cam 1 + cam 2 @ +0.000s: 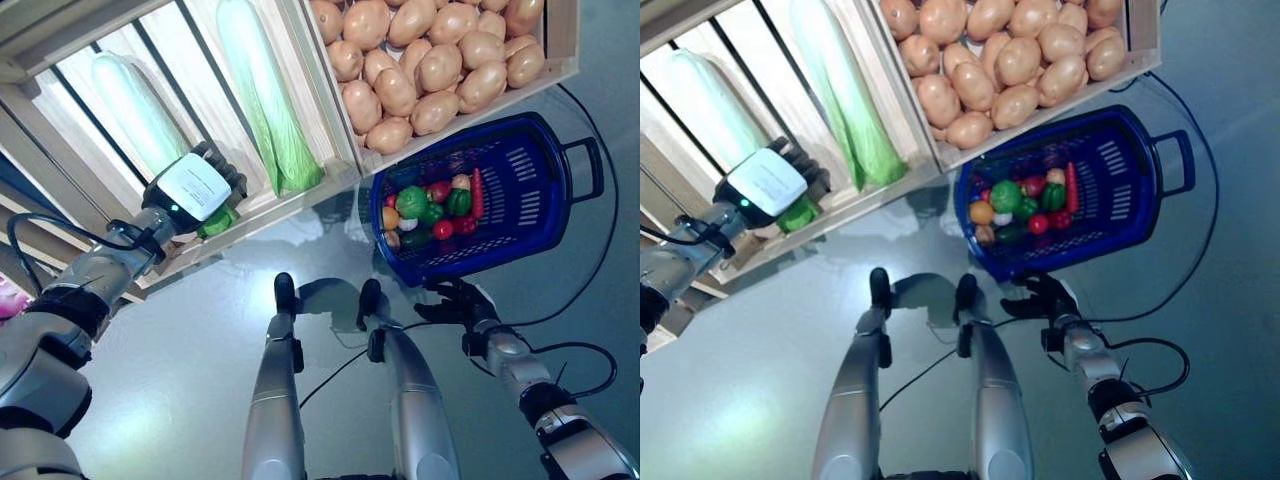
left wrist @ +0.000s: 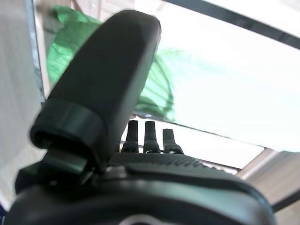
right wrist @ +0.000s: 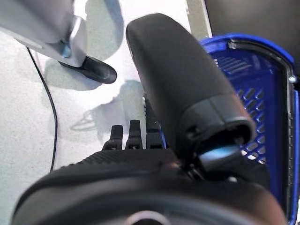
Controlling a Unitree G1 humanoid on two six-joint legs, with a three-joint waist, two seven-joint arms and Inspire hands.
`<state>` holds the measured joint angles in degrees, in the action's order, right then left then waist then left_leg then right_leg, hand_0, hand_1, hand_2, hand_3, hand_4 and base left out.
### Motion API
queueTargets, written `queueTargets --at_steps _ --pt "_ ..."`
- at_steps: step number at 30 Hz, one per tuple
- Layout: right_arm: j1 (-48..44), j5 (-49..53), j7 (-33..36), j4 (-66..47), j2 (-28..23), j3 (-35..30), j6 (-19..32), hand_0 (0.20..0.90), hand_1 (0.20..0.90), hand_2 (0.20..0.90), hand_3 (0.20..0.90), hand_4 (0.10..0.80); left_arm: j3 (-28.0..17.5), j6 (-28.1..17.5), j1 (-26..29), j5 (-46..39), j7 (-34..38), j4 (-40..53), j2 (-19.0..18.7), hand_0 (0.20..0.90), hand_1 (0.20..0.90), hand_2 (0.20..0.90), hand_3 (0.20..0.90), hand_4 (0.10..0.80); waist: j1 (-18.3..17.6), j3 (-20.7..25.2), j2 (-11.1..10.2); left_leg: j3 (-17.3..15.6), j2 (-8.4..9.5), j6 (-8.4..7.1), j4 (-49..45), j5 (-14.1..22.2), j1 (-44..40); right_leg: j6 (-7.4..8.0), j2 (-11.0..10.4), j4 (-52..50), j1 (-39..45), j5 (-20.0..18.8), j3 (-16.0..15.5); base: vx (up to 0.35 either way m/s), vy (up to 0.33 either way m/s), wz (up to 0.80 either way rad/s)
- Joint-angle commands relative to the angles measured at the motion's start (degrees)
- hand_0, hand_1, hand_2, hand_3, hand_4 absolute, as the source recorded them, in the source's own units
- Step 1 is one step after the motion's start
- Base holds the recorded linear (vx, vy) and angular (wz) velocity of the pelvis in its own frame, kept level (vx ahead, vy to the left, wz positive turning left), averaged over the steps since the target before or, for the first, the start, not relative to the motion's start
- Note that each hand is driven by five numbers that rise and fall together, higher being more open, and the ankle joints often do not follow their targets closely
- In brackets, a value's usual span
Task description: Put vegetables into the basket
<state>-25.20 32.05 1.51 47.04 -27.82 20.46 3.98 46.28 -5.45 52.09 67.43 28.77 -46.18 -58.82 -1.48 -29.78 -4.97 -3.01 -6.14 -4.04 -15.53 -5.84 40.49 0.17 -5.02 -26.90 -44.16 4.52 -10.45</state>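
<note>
A long white-and-green cabbage [image 1: 135, 110] lies in a slatted wooden crate [image 1: 60, 150] on my left. My left hand [image 1: 195, 187] is at the cabbage's leafy green lower end [image 2: 70, 51], open, with its thumb [image 2: 103, 89] standing apart and the leaves showing past the fingers. The blue plastic basket [image 1: 540, 215] stands on the floor at the right, holding several small vegetables [image 1: 430, 205]: green, red and orange ones. My right hand [image 1: 462, 303] is open at the basket's near rim [image 3: 243, 42] and holds nothing.
A second long cabbage [image 1: 265, 90] lies in the same crate, right of the first. A neighbouring wooden crate [image 1: 560, 40] is full of potatoes [image 1: 420, 60] and overhangs the basket's far side. The basket's handle [image 1: 590, 165] points right.
</note>
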Motion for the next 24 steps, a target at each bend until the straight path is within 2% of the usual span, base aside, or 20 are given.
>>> queueTargets --at_steps 1,2,15,20,24 --pt "1.81 2.85 3.79 -3.04 -4.61 -2.53 2.31 0.900 0.900 0.900 0.900 0.800 -3.39 2.15 2.80 -0.36 1.24 1.52 -0.93 0.347 0.347 0.347 0.347 0.431 0.18 -0.02 -0.31 -0.12 -0.01 -2.44 -5.99 3.80 2.77 3.30 -0.78 3.86 5.53 -0.95 1.06 0.000 0.000 0.00" --pt "1.78 2.94 3.86 -3.01 -4.60 -2.48 2.36 0.900 0.900 0.900 0.900 0.800 -3.38 2.22 2.75 -0.41 1.38 1.45 -0.89 0.300 0.300 0.300 0.300 0.400 0.20 -0.02 -0.28 -0.09 -0.01 -2.44 -6.01 3.81 2.82 3.30 -0.79 3.79 5.48 -0.90 1.05 0.000 0.000 0.00" --pt "1.31 2.79 3.96 -3.33 -4.84 -2.46 2.30 0.900 0.900 0.900 0.900 0.800 -3.27 3.85 2.84 1.56 2.19 1.34 -0.05 0.300 0.300 0.300 0.300 0.400 0.33 -0.02 -0.09 -0.05 -0.17 -2.64 -6.25 3.93 2.85 3.25 -1.13 3.45 5.53 -0.63 0.60 0.000 0.000 0.00" --pt "1.65 2.95 4.02 -3.36 -5.02 -2.55 2.51 0.900 0.900 0.900 0.900 0.800 -4.10 6.49 2.58 -4.46 4.35 1.54 -0.43 0.300 0.300 0.300 0.300 0.400 0.43 -0.02 -0.09 -0.20 -0.40 -2.75 -6.05 3.88 2.24 3.27 -1.17 3.61 6.18 -0.50 0.53 0.000 0.000 0.00" --pt "2.26 3.24 3.99 -3.52 -4.61 -2.47 2.93 0.900 0.900 0.900 0.900 0.800 -6.65 6.82 1.99 -10.54 11.28 0.95 -0.19 0.300 0.300 0.300 0.300 0.400 0.80 -0.02 -0.34 -0.15 -0.43 -2.93 -5.41 3.64 0.84 3.25 -0.98 4.53 7.86 -0.53 0.24 0.005 -0.008 0.01"
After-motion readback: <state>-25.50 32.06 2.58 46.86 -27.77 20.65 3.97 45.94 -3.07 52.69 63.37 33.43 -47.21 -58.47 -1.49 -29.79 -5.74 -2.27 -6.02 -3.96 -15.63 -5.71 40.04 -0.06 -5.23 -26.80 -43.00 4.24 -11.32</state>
